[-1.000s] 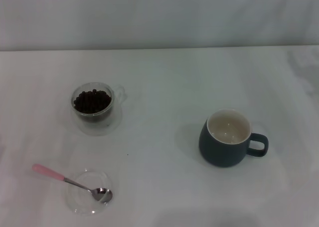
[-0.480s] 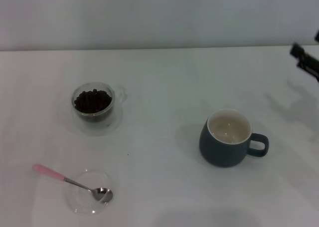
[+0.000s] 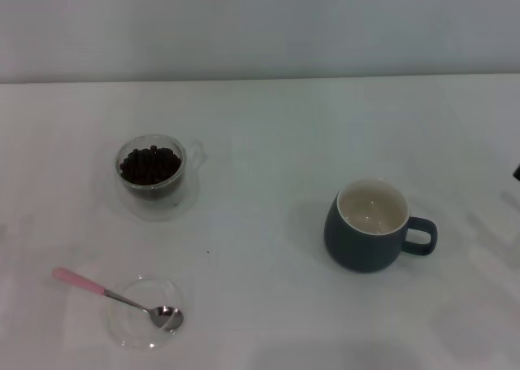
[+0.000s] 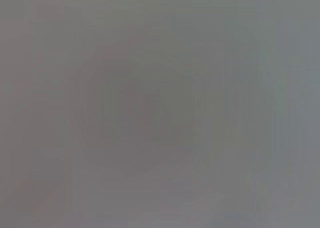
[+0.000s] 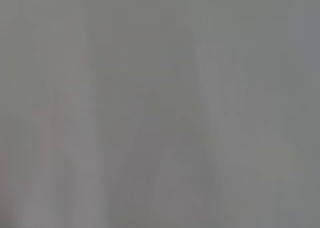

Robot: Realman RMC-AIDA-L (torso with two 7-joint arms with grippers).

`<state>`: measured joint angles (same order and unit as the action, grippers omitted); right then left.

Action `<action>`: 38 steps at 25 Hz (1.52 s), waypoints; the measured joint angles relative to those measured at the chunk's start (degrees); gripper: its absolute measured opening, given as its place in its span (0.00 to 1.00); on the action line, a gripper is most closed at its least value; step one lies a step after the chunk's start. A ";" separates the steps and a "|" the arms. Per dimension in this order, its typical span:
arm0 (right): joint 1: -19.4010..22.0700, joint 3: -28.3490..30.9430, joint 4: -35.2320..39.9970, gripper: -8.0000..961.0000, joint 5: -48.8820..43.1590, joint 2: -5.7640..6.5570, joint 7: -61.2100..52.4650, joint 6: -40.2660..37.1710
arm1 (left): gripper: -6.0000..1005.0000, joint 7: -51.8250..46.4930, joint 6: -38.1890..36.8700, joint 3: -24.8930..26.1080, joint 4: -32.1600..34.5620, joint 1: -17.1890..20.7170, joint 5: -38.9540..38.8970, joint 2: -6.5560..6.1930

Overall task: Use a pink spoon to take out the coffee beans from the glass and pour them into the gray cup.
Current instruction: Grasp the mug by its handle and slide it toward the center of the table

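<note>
**Gripper gone from sight, spoon still waiting in its dish**

Neither gripper shows anywhere on the worktop (image 3: 260, 126) right now. Half a second ago a dark piece of the right arm poked in at the far right edge of the head view; now only a sliver of something dark sits at that edge, too small to name. Whether either gripper is open or closed I cannot tell, since both wrist views show nothing but a featureless gray haze. The right arm having pulled back suggests to me that no reach has properly begun, and the task stands at its very start.

Everything else sits as it did a second ago. The gray cup (image 3: 372, 225) stands on the right side of the worktop, handle pointing to the robot's right, its cream inside bare of beans. Well apart from it, toward the left and farther back, the glass (image 3: 151, 175) stands upright with the coffee beans (image 3: 149, 163) heaped inside nearly to the rim. Near the front left, a shallow clear dish (image 3: 123, 331) holds the bowl of the pink spoon (image 3: 114, 295), whose pink handle sticks out over the dish rim toward the left. The spoon is untouched, so picking it up looks like the first job.
</note>
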<state>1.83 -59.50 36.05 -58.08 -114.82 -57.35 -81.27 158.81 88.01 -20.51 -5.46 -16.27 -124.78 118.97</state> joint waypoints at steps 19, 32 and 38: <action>-1.01 0.33 -12.52 0.88 -4.44 -0.26 13.35 -4.64 | 0.87 -0.45 -4.58 -0.06 -0.29 -3.51 0.53 0.20; -6.91 -3.88 -16.82 0.87 -6.29 -0.38 13.39 0.69 | 0.87 -1.29 -4.35 0.31 -0.70 -4.11 0.29 0.38; -7.39 -5.14 -16.87 0.87 -6.17 -0.47 13.41 7.52 | 0.87 -2.55 -4.63 0.31 -0.50 -4.64 0.25 0.29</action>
<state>-5.56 -64.63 19.19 -64.25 -115.29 -43.93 -73.75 156.27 83.38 -20.20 -5.96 -20.92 -124.53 119.27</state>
